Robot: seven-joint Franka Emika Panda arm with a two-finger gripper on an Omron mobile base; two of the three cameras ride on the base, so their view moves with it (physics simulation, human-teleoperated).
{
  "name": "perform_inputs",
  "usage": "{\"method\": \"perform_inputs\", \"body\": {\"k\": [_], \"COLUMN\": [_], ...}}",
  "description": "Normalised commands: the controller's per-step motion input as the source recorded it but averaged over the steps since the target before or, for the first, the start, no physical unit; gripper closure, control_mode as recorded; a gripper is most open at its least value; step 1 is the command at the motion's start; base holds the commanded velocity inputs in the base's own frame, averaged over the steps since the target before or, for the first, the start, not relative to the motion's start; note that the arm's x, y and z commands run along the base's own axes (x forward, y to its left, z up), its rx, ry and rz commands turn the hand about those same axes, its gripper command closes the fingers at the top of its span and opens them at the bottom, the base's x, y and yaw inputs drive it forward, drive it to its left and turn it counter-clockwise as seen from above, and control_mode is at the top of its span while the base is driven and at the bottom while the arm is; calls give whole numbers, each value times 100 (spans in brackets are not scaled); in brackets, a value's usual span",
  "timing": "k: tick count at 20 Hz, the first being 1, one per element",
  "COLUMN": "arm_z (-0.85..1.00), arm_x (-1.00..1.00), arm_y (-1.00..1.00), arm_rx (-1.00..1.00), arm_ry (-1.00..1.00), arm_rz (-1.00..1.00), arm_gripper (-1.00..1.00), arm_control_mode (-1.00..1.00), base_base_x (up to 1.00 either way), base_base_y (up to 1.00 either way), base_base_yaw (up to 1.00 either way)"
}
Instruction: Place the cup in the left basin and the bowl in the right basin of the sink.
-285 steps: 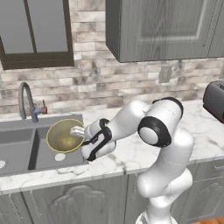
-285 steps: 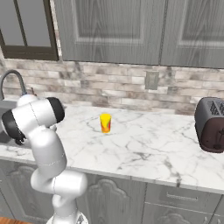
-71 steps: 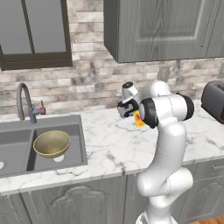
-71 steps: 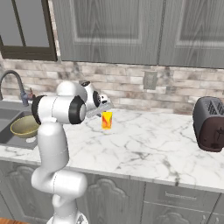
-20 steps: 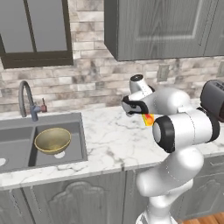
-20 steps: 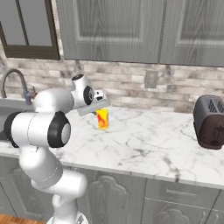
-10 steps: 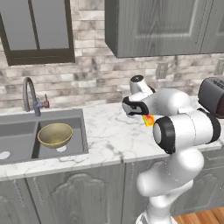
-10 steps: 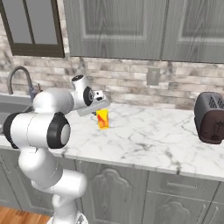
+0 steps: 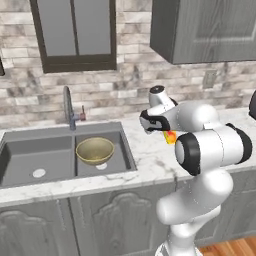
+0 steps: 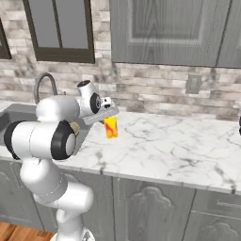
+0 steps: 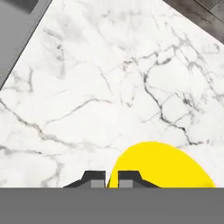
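In the left base view, your bowl (image 9: 95,150) sits in the right basin (image 9: 102,156) of the sink (image 9: 10,136); the tool (image 9: 167,133) holds the cup (image 9: 170,137) above the counter (image 9: 150,160). From the right base view, the cup (image 10: 111,127) hangs clear of the marble. In the hand view, the fingers (image 11: 93,179) pinch the cup's rim.
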Motion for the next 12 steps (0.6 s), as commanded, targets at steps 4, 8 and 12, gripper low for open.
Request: {"method": "perform_inputs", "body": {"k": [4, 8, 12], "arm_z": [0, 0, 0], "arm_x": [0, 0, 0], "arm_y": [0, 0, 0], "arm_rx": [0, 0, 0], "arm_ry": [0, 0, 0], "arm_rz": [0, 0, 0], "arm_gripper": [100, 100, 100], "arm_control_mode": [100, 100, 100], "base_base_x": [1, 8, 3], "base_base_y": [78, 74, 76], "base_base_yaw": [0, 0, 0]}}
